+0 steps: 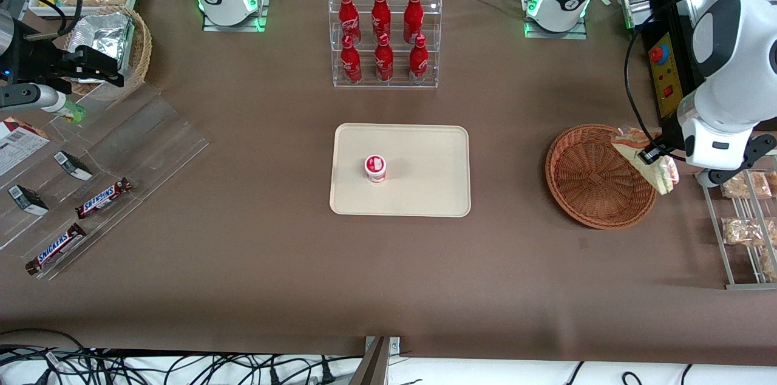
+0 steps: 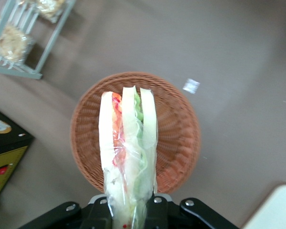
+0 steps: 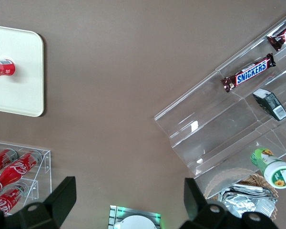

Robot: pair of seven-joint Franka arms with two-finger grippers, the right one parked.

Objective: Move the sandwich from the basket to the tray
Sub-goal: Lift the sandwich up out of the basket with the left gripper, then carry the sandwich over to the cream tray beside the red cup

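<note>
My left gripper (image 1: pixel 649 155) is shut on the wrapped wedge sandwich (image 1: pixel 652 163) and holds it in the air over the rim of the reddish-brown wicker basket (image 1: pixel 592 181), at the edge toward the working arm's end. In the left wrist view the sandwich (image 2: pixel 128 152), white bread with red and green layers, hangs clamped between the black fingers (image 2: pixel 167 212), with the basket (image 2: pixel 176 138) below it. The basket is empty. The cream tray (image 1: pixel 425 190) lies at the table's middle with a small red-and-white cup (image 1: pixel 375 167) on it.
A clear rack of red bottles (image 1: pixel 384 36) stands farther from the front camera than the tray. A metal rack of snack bags (image 1: pixel 746 227) lies beside the basket toward the working arm's end. A black machine with a yellow control panel (image 1: pixel 665 69) stands near the arm. Acrylic steps with candy bars (image 1: pixel 103 197) lie toward the parked arm's end.
</note>
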